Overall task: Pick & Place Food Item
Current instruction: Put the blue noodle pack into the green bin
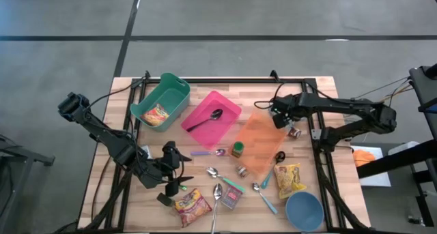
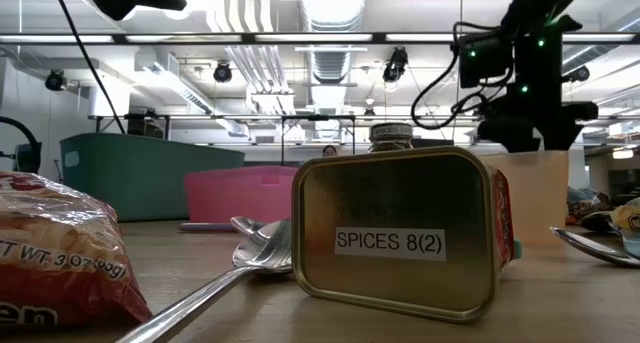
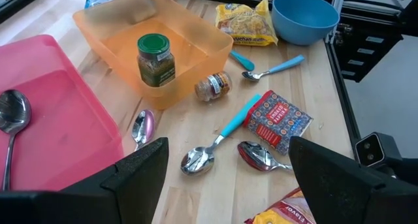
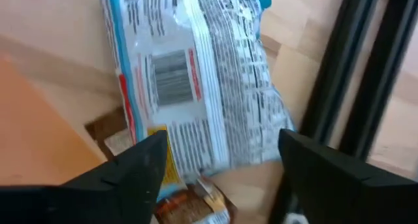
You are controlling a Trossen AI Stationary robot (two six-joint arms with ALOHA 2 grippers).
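Crinkled foil packet (image 4: 196, 80); translucent orange bin (image 1: 263, 140); wood table (image 1: 341, 186)

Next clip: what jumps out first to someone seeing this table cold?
Three bright bins run across the table's far half: teal bin, pink bin holding a spoon, orange bin. The right gripper hovers open by the orange bin's far corner over a blue-edged packet.

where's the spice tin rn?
High view: the spice tin lies near the table's front edge, centre, between a metal spoon and a teal-handled spoon, right of the red noodle packet.
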